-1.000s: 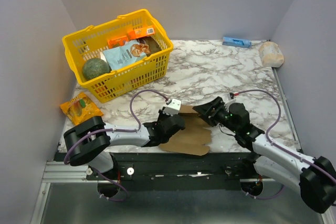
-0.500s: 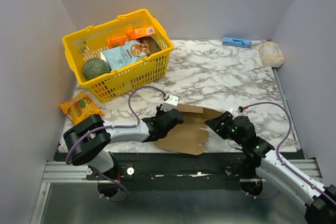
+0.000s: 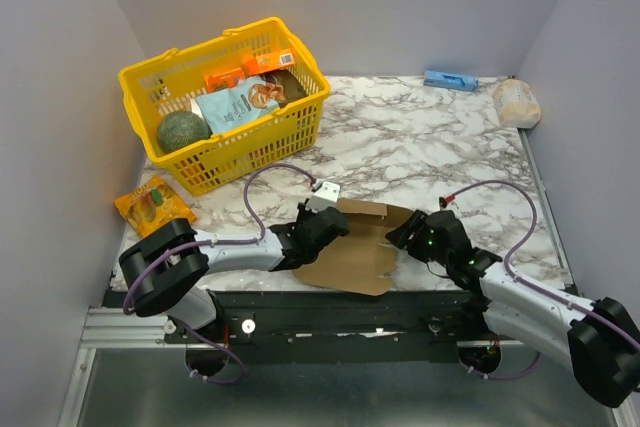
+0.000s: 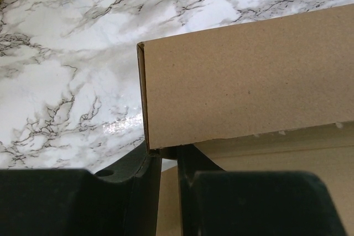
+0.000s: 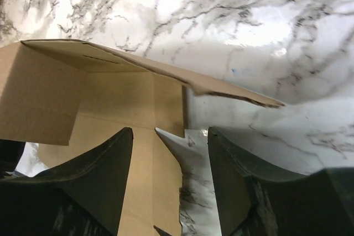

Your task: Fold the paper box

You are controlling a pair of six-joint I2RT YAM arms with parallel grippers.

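- At the near edge of the table [image 3: 430,147], midway between the two arm bases, the paper box [image 3: 350,259] lies mostly flat. Its front lip hangs just over the edge, and the fold looks barely begun.
- The step in hand, I judge, is standing up the box's walls. One side panel [image 4: 249,81] is upright on the left, and a far flap [image 5: 221,89] lifts off the marble on the right.
- To do it well, the base should be pinned flat while each wall turns along its crease rather than mid-panel. Thin card will likely buckle, or drag the whole sheet, if pushed off the score line.
- The right side should come in under or behind the loose flap, not on top of it. The overhanging lip needs minding so the sheet does not slide off.
- The left gripper [image 4: 168,153] is clamped on the lower corner of the upright panel, its fingers [image 4: 138,175] nearly together with the card edge between them. Its arm lies low, stretched rightward along the table edge.
- The right gripper [image 5: 171,136] has its jaws apart and holds nothing, its fingers [image 5: 94,192] straddling the box's right edge just above the card. Its arm reaches leftward, low, elbow bent, wrist facing the left one across the box.
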